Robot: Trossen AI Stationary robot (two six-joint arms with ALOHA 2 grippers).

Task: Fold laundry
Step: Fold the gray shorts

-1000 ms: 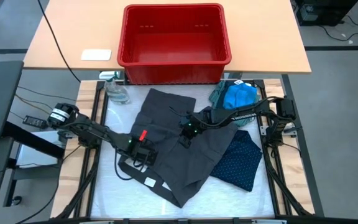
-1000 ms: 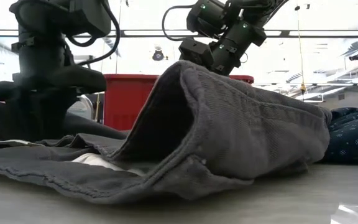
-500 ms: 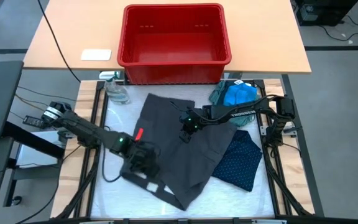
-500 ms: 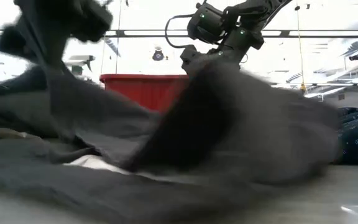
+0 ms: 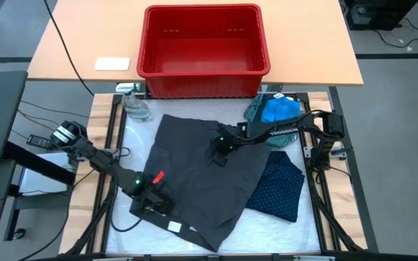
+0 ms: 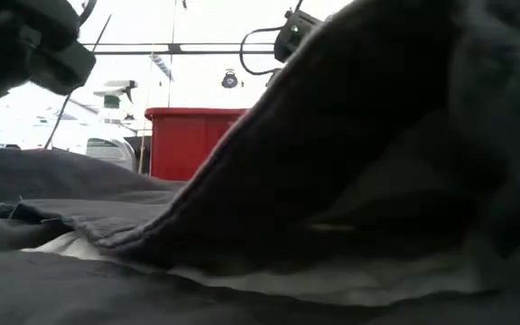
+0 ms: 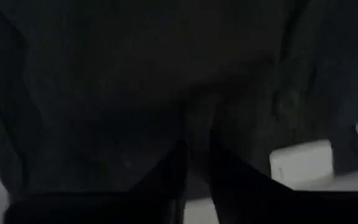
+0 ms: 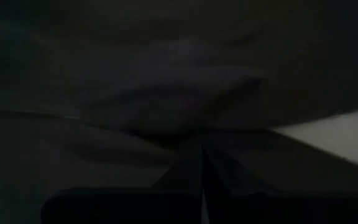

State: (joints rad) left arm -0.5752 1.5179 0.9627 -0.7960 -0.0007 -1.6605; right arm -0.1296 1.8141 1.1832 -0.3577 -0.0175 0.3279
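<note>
1. High view: a charcoal garment [image 5: 202,177] is seen spread over the middle of the table [image 5: 281,228], with a navy dotted piece [image 5: 278,187] lying at its right edge and a blue garment [image 5: 280,110] bunched with a grey-green shirt [image 5: 255,112] at the far right corner. A red bin [image 5: 203,43] is set on a wooden desk [image 5: 71,43] beyond. The left gripper [image 5: 153,204] is placed on the garment's near left corner; the right gripper [image 5: 222,151] is placed at its upper middle.

2. Low view: only here is a raised fold of the charcoal garment [image 6: 350,144] shown, lifted high on the right side toward the right arm [image 6: 292,36]. The bin [image 6: 192,140] is seen behind.

3. Left wrist view: the left gripper [image 7: 194,163] is seen with its fingers [image 7: 169,174] nearly together and dark cloth [image 7: 135,93] pinched between the tips. A white label [image 7: 300,163] is shown nearby, just visible from above too.

4. Right wrist view: the right gripper [image 8: 201,155] is clenched on a ridge of cloth [image 8: 166,99], a grip hidden from above.
</note>
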